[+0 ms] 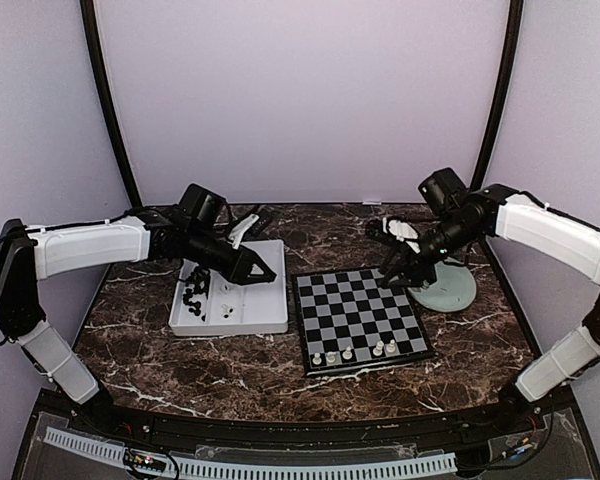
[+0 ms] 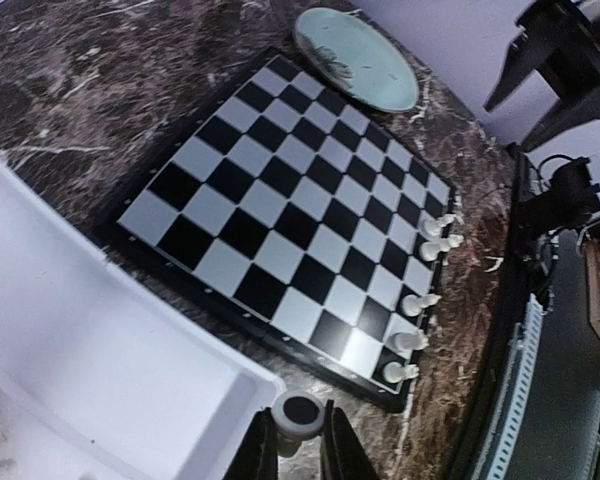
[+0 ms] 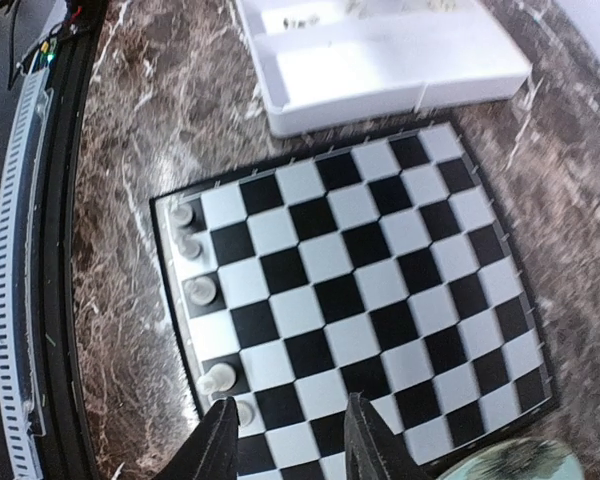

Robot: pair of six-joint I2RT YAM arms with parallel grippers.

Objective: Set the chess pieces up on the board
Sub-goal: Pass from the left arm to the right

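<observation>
Overhead, board: I see the board [image 1: 360, 318] flat on the counter [image 1: 280, 385], between the white tray [image 1: 268, 322] and the pale green plate [image 1: 458, 292]. Five white pieces [image 1: 347, 353] stand along its near edge, which I judge to be the start of a back row.
Overhead, tray: black pieces [image 1: 192, 295] cluster in its left part, a holding place I take it.
Overhead, arms: the left jaws hang over the tray's right side and the right jaws over the board's far right corner. The right hand is on its way to the left one, probably to take the piece from it.
Overhead, room: dark veined marble top, plain lilac walls [image 1: 300, 100], two black poles [image 1: 105, 100].
Left wrist, jaws: closed on one white piece [image 2: 300, 410] above the tray's corner. Its dark round underside faces my camera, so I judge it needs turning base-down before it is set on a square.
Right wrist, jaws: parted, with nothing between them and only board squares showing in the gap.
Right wrist, surface: glossy marble, with a white ribbed strip [image 3: 10, 250] along the near edge.
</observation>
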